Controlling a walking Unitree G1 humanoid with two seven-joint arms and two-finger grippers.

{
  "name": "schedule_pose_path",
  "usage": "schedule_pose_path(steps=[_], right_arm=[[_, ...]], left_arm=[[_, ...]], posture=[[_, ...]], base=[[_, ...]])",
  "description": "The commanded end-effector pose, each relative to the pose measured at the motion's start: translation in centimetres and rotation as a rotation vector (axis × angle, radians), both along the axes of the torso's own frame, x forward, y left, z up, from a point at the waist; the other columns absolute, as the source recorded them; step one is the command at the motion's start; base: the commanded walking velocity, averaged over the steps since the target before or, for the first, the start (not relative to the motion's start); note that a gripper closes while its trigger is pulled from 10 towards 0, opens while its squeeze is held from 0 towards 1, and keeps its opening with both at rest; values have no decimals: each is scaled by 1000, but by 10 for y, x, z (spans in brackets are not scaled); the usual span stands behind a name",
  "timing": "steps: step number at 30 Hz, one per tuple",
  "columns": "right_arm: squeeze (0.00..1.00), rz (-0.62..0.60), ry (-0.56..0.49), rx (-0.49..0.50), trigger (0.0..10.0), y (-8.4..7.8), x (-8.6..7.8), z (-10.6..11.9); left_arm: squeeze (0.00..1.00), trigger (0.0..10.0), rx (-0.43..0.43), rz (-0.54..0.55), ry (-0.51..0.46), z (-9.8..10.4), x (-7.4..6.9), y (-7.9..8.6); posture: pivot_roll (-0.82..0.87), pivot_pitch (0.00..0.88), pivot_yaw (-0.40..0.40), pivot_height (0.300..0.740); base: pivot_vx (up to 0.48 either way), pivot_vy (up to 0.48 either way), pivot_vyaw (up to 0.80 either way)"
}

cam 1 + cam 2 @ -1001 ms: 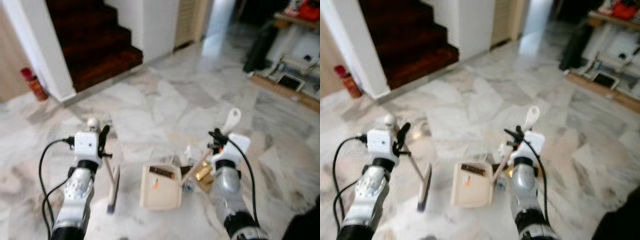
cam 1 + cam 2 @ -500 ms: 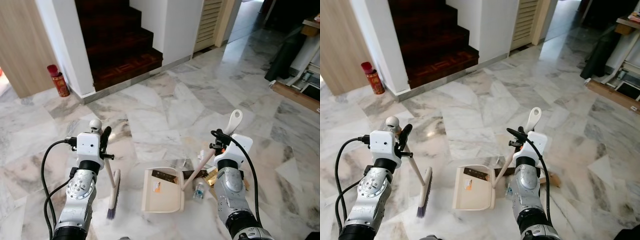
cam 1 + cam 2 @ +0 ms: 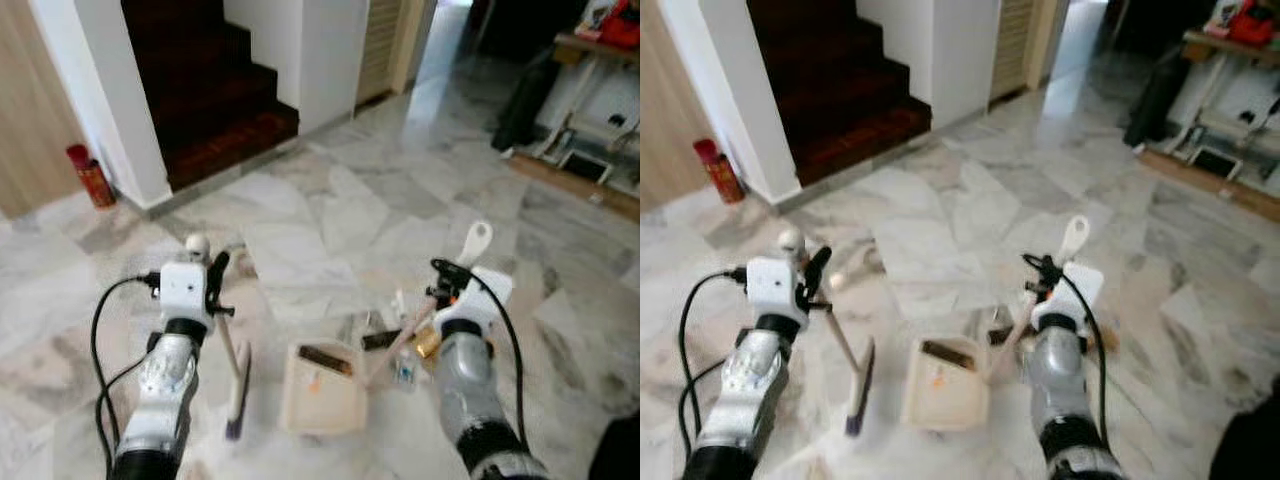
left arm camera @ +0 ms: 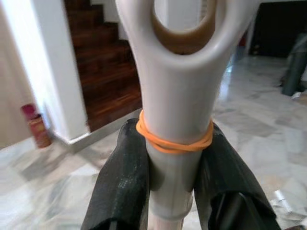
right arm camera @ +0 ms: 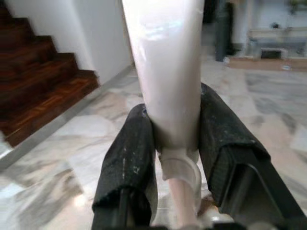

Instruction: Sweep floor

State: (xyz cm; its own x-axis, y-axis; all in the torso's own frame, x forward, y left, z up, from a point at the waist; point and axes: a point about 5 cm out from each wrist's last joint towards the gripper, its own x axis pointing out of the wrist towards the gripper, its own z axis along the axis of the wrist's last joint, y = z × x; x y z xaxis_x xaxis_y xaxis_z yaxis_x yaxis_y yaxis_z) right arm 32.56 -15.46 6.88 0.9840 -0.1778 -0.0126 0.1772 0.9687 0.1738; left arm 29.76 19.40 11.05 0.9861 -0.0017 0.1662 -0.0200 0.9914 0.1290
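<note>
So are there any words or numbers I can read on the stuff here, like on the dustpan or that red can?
None can be read.
Dustpan: a dark strip and a small orange mark, too blurred to read.
Red can by the stairs: its label is too small and blurred.
Litter beside the dustpan: any print is too blurred.
</note>
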Motion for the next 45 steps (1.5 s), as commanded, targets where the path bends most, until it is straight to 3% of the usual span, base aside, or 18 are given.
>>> schedule_pose_path(steps=[1, 45], right_arm=[[0, -11, -56, 15, 10000, -4, 6, 13], [0, 19, -47, 14, 10000, 2, 6, 11]], left_arm=[[0, 10000, 8, -20, -54, 12, 5, -7], [0, 10000, 13, -31, -49, 13, 3, -8]], posture=[[95, 13, -70, 740], [106, 9, -63, 740]], base=[[0, 480, 0], [0, 480, 29]])
